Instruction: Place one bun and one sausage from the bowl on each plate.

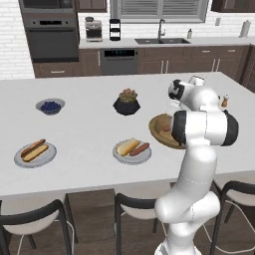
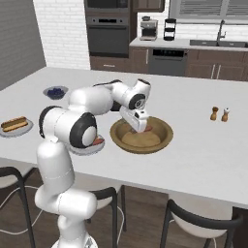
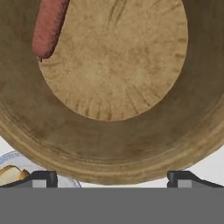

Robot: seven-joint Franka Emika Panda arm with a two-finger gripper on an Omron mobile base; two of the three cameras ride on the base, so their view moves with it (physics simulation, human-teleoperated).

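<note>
The wooden bowl (image 2: 141,134) sits on the white island counter (image 1: 89,124), near its front edge and right of the two plates; one sausage (image 3: 49,27) lies inside it, against the inner slope at the upper left of the hand view, the rest of the bowl's pale floor bare. The claw (image 2: 138,127) hangs directly above the bowl, over its left part as seen from the right base view, pointing down into it; its two dark fingertips (image 3: 43,178) stand far apart, wide open and holding nothing, and the sausage lies well off from them across the bowl.

The arm rises from the base at the counter's front edge, bends at a high elbow and reaches forward, the forearm sloping down so that the wrist folds over the bowl's near rim; in the left base view the arm's bulk covers much of the bowl (image 1: 160,130).

Just left of the bowl lies the near plate (image 1: 132,152), carrying a bun (image 1: 127,146) and a sausage (image 1: 140,149) side by side; a corner of this plate (image 3: 17,162) and bun shows at the lower left of the hand view; the far plate (image 1: 35,155) lies well to the left, with only a bun (image 1: 37,152) on it.

Farther back on the counter stand a small grey bowl of blue berries (image 1: 50,106) and a black plant pot (image 1: 126,102); salt and pepper shakers (image 2: 219,114) stand to the right of the wooden bowl.
</note>
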